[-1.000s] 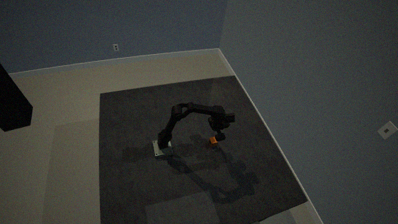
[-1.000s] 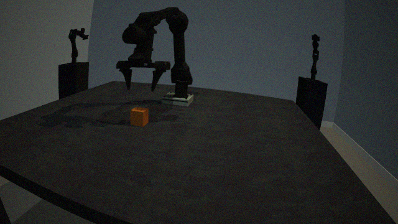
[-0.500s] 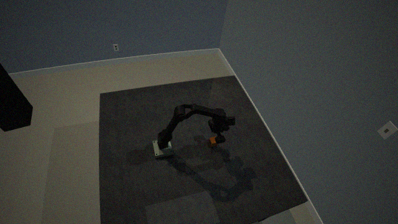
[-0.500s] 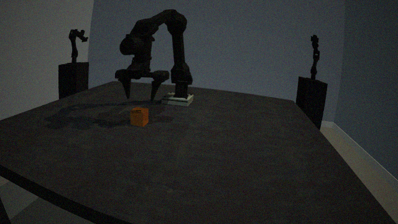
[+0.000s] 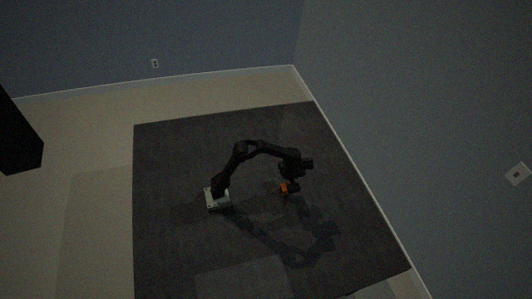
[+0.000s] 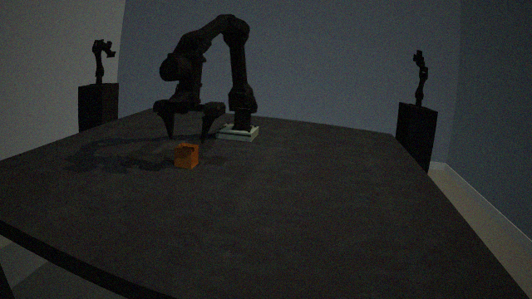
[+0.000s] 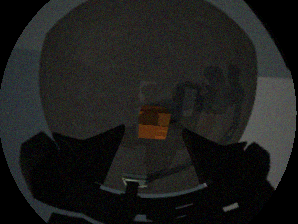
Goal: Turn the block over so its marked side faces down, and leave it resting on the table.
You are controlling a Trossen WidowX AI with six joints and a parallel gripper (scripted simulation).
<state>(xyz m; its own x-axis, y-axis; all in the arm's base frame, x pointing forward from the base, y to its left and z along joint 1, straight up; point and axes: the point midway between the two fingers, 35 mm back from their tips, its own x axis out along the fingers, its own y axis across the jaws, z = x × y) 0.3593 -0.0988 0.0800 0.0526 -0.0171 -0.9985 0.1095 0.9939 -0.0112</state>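
Note:
The orange block (image 5: 284, 189) (image 6: 186, 156) (image 7: 153, 131) rests flat on the dark table (image 5: 174, 166) (image 6: 332, 199) (image 7: 90, 75). A dark patch, partly shadow, lies on its top; I cannot tell which side is marked. My gripper (image 5: 293, 188) (image 6: 186, 140) (image 7: 154, 129) is open and empty, with its fingers pointing down. In the exterior view the fingertips show above and behind the block, apart from it. In the wrist view the block shows between the two spread fingertips, beyond them.
The arm's pale base plate (image 5: 210, 202) (image 6: 236, 134) sits on the table behind the gripper in the exterior view. Two other small arms (image 6: 99, 62) (image 6: 421, 83) stand on dark pedestals beyond the table. The arm's shadow falls beside the block.

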